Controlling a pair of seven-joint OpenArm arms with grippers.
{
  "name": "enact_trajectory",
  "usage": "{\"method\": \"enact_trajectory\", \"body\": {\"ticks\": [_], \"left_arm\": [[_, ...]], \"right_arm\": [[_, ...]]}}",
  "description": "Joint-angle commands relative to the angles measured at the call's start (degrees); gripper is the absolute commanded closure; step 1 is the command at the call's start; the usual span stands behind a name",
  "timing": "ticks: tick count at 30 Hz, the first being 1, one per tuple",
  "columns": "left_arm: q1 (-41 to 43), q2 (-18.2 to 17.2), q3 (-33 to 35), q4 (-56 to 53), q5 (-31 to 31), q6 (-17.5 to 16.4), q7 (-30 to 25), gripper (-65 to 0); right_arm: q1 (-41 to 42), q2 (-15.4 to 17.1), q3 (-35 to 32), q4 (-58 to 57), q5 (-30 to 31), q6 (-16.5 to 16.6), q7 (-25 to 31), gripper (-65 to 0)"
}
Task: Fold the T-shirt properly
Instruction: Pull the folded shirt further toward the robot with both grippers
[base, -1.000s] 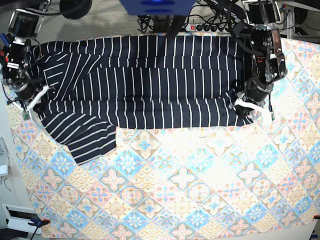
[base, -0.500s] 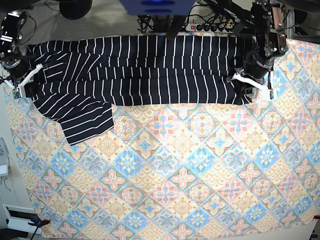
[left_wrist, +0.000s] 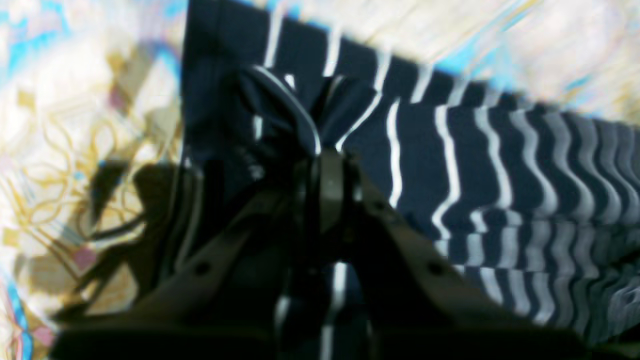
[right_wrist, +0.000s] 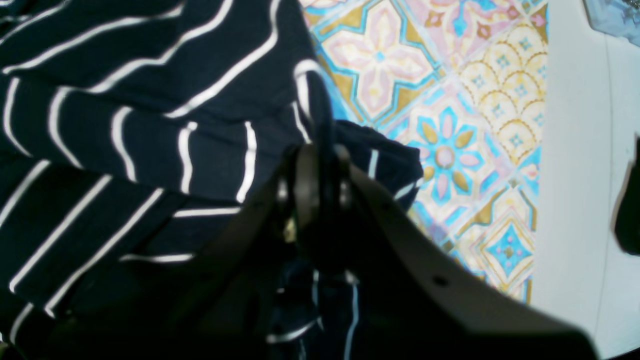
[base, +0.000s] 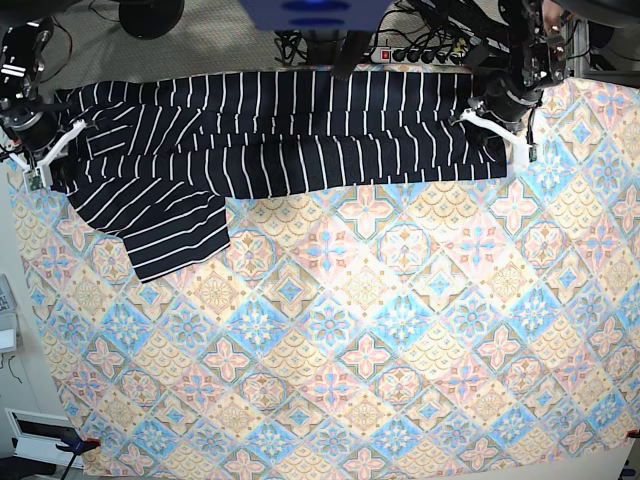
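The dark navy fabric T-shirt with thin white stripes (base: 270, 130) lies stretched in a long band across the 12 o'clock edge of the bench, on the pastel floral-tile patterned tablecloth (base: 370, 340). One short sleeve (base: 175, 235) hangs out of the band toward 7 o'clock, flat on the cloth.

The left gripper (base: 497, 122) sits at the 1 o'clock end of the band. In the left wrist view its dark jaws are pressed narrow together on a bunched fold of the striped fabric (left_wrist: 320, 150), with the shirt spreading away toward 3 o'clock; that view is blurred.

The right gripper (base: 45, 160) sits at the 10 o'clock end. In the right wrist view its jaws are likewise pinched together on a raised ridge of the shirt's edge (right_wrist: 320, 165), with tablecloth showing toward 2 o'clock and a plain white surface (right_wrist: 575, 175) beyond it at 3 o'clock.

A power strip with cables (base: 415, 52) lies beyond the bench at 12 o'clock.
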Motion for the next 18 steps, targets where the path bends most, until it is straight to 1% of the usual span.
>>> {"method": "enact_trajectory", "body": {"ticks": [1, 3, 4, 6, 8, 11, 14, 18], "left_arm": [[-0.3, -0.7, -0.2, -0.9, 0.4, 0.0, -0.5, 0.0], [-1.4, -0.7, -0.3, -2.6, 0.7, 0.0, 0.9, 0.0], [-1.8, -0.7, -0.4, -3.1, 0.7, 0.1, 1.5, -0.8], [-2.1, -0.6, -0.5, -3.7, 0.7, 0.2, 1.9, -4.1], [-2.2, -0.4, -0.5, -3.7, 0.7, 0.3, 1.6, -9.0], [-2.3, -0.4, -0.5, -3.8, 0.7, 0.3, 1.6, -13.8], [-2.4, -0.4, -0.4, -3.8, 0.7, 0.3, 1.6, -14.5], [-2.4, -0.3, -0.3, -3.8, 0.7, 0.3, 1.6, -14.5]], "right_arm": [[0.0, 1.4, 0.6, 1.1, 0.6, -0.5, -0.4, -4.2], [0.0, 1.4, 0.8, 1.1, 0.6, -0.5, -1.5, -7.0], [0.1, 1.4, 0.9, 1.1, 0.6, -0.5, -1.3, -8.7], [0.1, 1.4, 1.6, 1.1, 0.6, -0.5, -1.3, -12.0], [0.3, 1.0, 4.9, 1.1, 0.6, -0.5, -1.6, -15.7], [0.6, -1.1, 9.5, 1.1, 0.5, -0.6, -1.6, -21.0], [3.7, -2.7, 12.2, 2.0, 0.5, -0.6, -1.6, -24.9], [4.5, -2.7, 11.5, 5.5, 0.5, -0.6, -1.7, -26.3]]}}
